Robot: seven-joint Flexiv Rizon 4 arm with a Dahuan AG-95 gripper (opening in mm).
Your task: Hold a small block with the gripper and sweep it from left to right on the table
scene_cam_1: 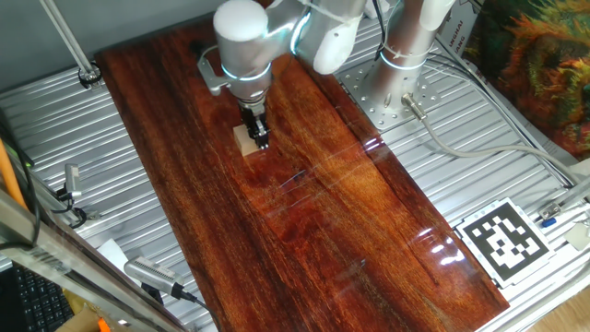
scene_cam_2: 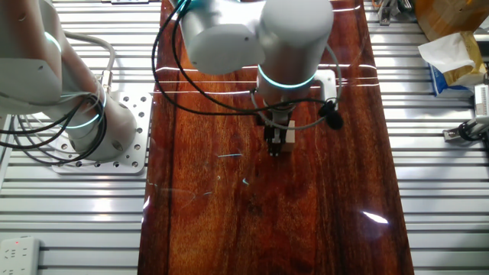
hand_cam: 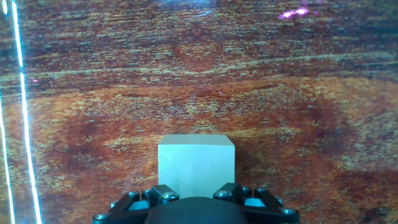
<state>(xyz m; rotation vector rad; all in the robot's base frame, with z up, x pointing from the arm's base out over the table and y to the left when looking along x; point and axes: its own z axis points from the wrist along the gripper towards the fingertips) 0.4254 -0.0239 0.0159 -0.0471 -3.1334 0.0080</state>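
Hand view, nearest: the small block (hand_cam: 196, 165), pale tan cube, sits right at the gripper (hand_cam: 196, 200) tip, jaws beside the block's near end. Looks like no pinch, block square to the camera, not tilted. Beyond it only the reddish-brown surface (hand_cam: 280, 93) with grain streaks and glare lines.

One fixed view: gripper (scene_cam_1: 257, 136) pointing straight down, small block (scene_cam_1: 245, 140) at its tip, resting on or just skimming the surface (scene_cam_1: 369, 221); can't tell if it touches. It is in the upper part of the board, near the middle of its width.

The other fixed view: gripper (scene_cam_2: 279, 141) under the teal-ringed wrist, small block (scene_cam_2: 291, 134) partly hidden behind the fingers, over the surface (scene_cam_2: 229, 221).

Progress, my call: grasp is not done, block is down at board level. Sweep looks started or about to start; much of the board still lies open beside it, so most of the left-to-right stroke seems left.
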